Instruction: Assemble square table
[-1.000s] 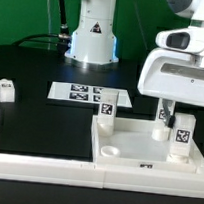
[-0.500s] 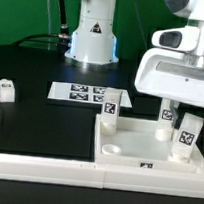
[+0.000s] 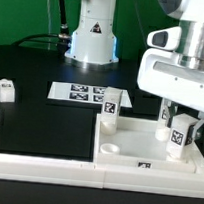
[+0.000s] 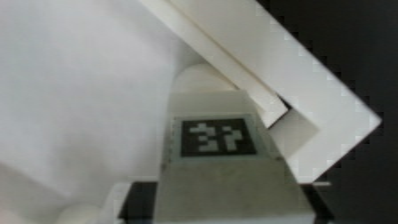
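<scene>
**Black bench: seating a leg in the tray**

Black work surface [image 3: 39, 115], green backdrop.
1. White plastic square tray-like tabletop [image 3: 136, 143], lying behind the front white border rail [image 3: 44, 165].
2. Gripper [image 3: 181, 125], clamped on a short white tagged leg [image 3: 182, 139] over the tray's right side. Keep it upright as you turn it. The raised rim is close on the exterior view's right; there is open room on its left.
3. Round corner socket [image 3: 110, 149], vacant.

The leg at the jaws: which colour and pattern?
White leg with a black-and-white tag, clearest in the wrist view.
</scene>
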